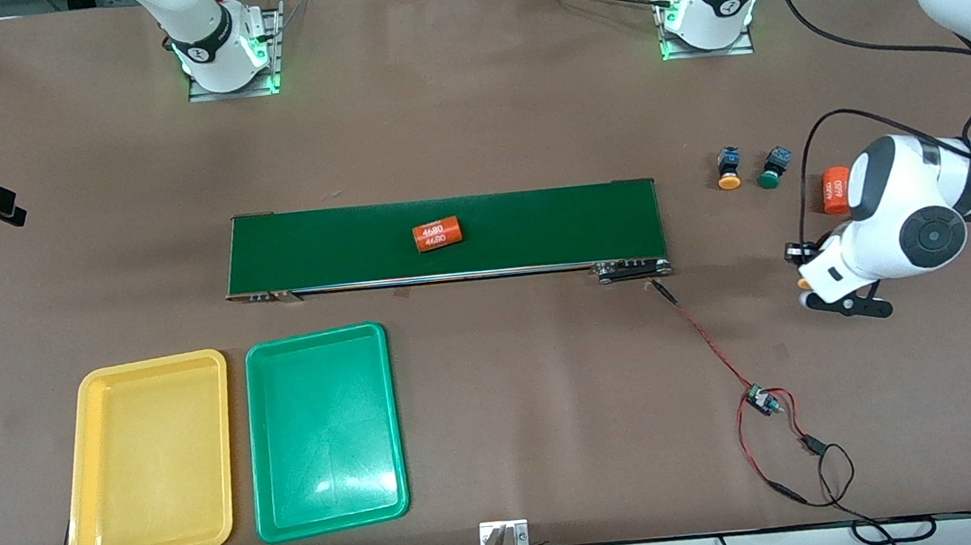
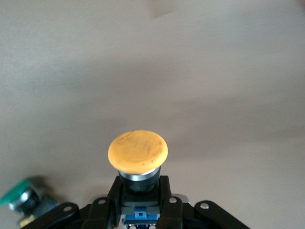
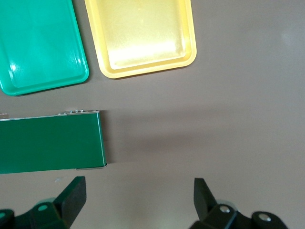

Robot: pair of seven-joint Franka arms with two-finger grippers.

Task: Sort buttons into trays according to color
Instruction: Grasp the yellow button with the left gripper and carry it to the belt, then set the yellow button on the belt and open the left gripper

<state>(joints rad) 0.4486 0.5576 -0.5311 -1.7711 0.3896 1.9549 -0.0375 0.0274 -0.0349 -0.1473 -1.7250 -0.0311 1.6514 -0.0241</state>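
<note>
One yellow-orange button point(image 2: 137, 152) is sitting clamped by its black body in the left gripper point(image 2: 141, 206), well away from the conveyor belt point(image 1: 444, 237), probably for carrying to the yellow tray point(image 1: 101, 475). The right gripper point(image 3: 138, 198) is waiting wide, holding nothing.

A matt brown surface is shown by the table point(image 1: 469, 112). Glossy plastic with bright reflections is seen in the yellow tray point(image 1: 149, 461) and the green tray point(image 1: 324, 432). A smooth, dull orange cap with a shiny metal ring beneath is borne by the held button point(image 2: 137, 152). The conveyor belt point(image 1: 446, 237) appears matt dark green, edged with metal.
</note>
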